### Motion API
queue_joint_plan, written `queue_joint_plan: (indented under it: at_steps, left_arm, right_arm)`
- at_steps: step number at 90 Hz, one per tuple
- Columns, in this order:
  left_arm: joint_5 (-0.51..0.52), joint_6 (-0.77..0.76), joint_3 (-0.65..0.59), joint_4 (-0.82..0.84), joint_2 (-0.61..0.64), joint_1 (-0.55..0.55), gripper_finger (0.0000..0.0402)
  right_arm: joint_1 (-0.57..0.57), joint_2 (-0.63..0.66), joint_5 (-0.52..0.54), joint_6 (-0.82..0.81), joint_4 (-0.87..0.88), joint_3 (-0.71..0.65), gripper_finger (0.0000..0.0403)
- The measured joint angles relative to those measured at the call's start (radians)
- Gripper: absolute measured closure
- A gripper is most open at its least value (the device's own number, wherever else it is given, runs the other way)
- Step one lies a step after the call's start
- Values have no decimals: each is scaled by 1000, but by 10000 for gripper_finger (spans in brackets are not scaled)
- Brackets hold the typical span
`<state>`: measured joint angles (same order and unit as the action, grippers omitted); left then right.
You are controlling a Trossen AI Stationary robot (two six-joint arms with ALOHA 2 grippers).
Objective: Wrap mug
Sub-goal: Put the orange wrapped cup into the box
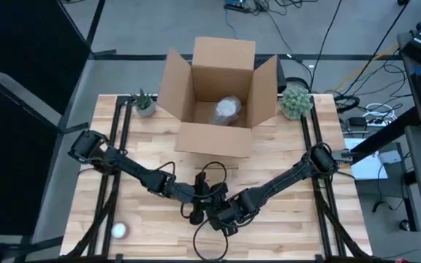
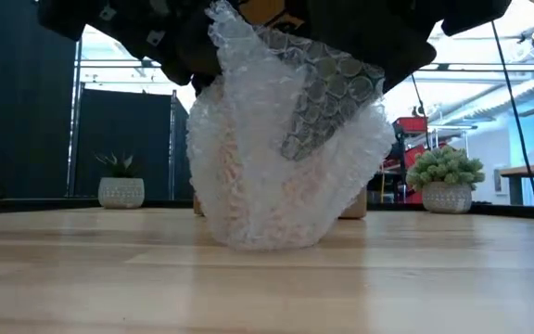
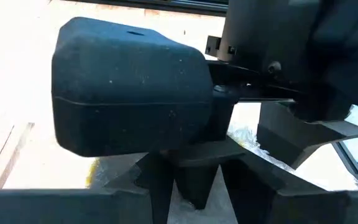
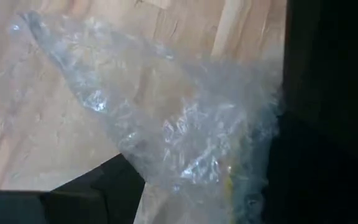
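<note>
Low view tells you most of it: a bundle of bubble wrap sits on the counter near its front edge, bulging like there's a mug inside, though the mug itself is hidden under the plastic, so I'm only guessing it's in there. Both arms crowd over it from above.

From the high view, the left jaws and the right jaws are nearly touching each other right over the bundle. I can't tell if either pair is spread or pinching the wrap; the wrist views are mostly blocked by dark arm parts, and the right wrist only shows a loose flap of wrap over the wood.

My take on doing this step well: keep one arm pinning the bundle so it doesn't roll, and let the other pull that loose flap snug across the top. Go slow, since the arms are so close they could bump. An open cardboard box waits at the back of the counter with something wrapped already inside.
</note>
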<state>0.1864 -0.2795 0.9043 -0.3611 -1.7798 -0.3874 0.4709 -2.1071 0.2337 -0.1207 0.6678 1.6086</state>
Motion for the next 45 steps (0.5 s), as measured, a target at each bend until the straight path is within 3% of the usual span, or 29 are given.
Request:
queue_joint_plan:
  at_steps: [28, 45]
  left_arm:
    - [-5, -3, -2, 4, 17, -5, 282]
    - [-32, -37, -5, 74, 91, -14, 282]
  right_arm:
    - [0, -1, -2, 40, 3, -2, 142]
    - [0, -3, -8, 66, 14, -4, 160]
